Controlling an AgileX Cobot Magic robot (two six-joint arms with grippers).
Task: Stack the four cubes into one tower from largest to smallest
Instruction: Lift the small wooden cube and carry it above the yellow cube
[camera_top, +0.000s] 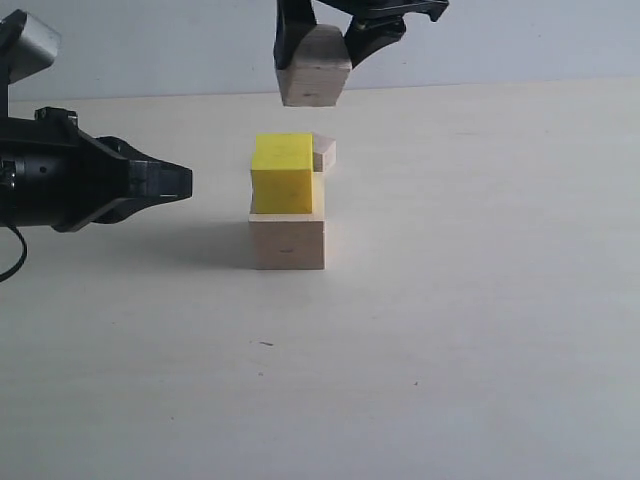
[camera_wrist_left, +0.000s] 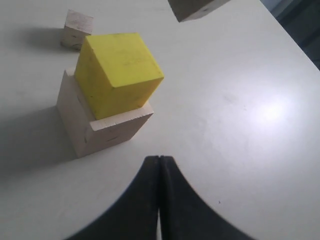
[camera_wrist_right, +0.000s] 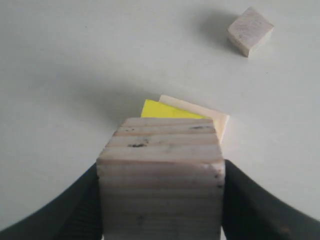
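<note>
1. Four cubes are in view on a pale table (camera_top: 480, 320): two are stacked, one is lifted in the air, and one sits alone.
2. Taking the stack as the centre of a clock face in the exterior view, the large pale cube (camera_top: 288, 243) rests on the table at the centre. The yellow cube (camera_top: 282, 173) sits directly on top of it.
3. The yellow cube is set toward the 9 o'clock edge of its base, leaving a narrow bare strip of pale wood on the 3 o'clock side. The left wrist view shows it turned slightly out of line with the cube beneath.
4. At 12 o'clock, well above the yellow cube and not touching it, hangs the medium pale cube (camera_top: 313, 68). The right gripper (camera_top: 318, 52) clamps it, with one black finger pressed against each of two opposite faces.
5. At about 1 o'clock, the small pale cube (camera_top: 324, 154) peeks out from behind the yellow cube's upper corner. Both wrist views show it standing on the table by itself, apart from the stack.
6. At 9 o'clock, the left gripper (camera_top: 186, 181) is level with the yellow cube and apart from it. Its fingers are pressed together tip to tip and hold nothing.
</note>
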